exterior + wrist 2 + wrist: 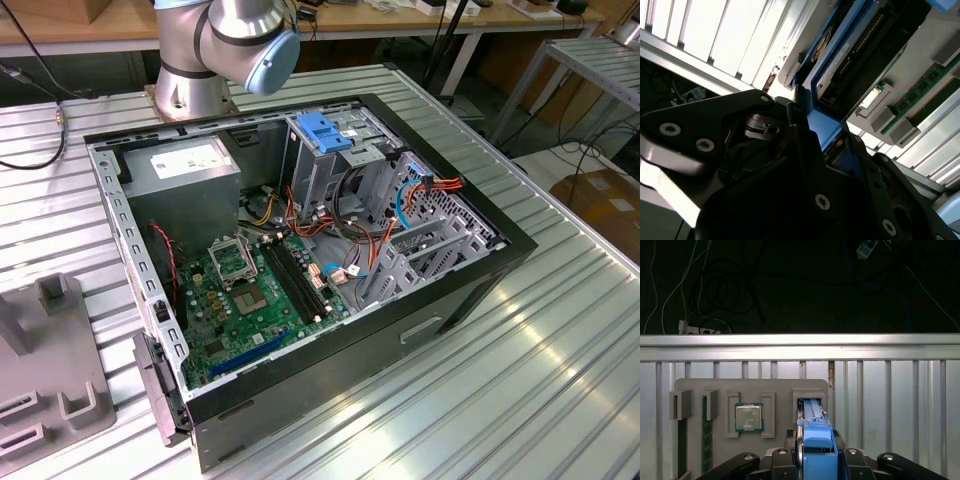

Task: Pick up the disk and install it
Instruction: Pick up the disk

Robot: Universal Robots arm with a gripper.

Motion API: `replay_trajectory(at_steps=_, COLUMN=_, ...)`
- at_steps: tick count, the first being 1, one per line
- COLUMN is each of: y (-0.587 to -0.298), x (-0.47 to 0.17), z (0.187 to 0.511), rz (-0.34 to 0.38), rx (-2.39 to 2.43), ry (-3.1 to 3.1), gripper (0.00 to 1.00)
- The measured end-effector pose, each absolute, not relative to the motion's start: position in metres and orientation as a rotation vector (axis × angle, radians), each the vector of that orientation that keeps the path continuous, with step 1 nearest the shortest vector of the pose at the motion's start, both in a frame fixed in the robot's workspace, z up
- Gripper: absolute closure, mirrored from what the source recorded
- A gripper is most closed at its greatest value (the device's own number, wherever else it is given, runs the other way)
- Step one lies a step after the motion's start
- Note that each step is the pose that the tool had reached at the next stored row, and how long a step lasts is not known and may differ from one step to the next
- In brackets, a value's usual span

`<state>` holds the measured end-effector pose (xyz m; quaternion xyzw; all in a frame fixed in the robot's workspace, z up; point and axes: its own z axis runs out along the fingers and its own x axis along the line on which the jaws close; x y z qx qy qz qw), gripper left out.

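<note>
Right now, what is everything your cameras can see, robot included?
Ribbed aluminium table: one, silver, under the case.
Open metal computer case: one, black and grey, mid-table.
Circuit board: one, green, on the case floor.
Metal box with white sticker: one, grey, in the case, exterior view's left.
Metal cage with plastic top: one, grey and blue, beside the box.
Blocky holder tray: one, grey, on the table.
Square chip: one, silver, in a tray pocket.
Flat metal disk with plastic frame: one, grey and blue, on edge in a tray slot.
Robot arm: one, silver with blue cap, beyond the case.
Gripper: one, black, astride the disk.
</note>
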<state>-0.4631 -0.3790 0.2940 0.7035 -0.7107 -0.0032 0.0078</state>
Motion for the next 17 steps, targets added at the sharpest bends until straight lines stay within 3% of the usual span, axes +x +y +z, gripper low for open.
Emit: replay_trajectory(at_steps=17, y=-0.379, x=-0.463, z=0.315, rz=-0.01, rx=2.198, ry=-2.223, gripper=0.63)
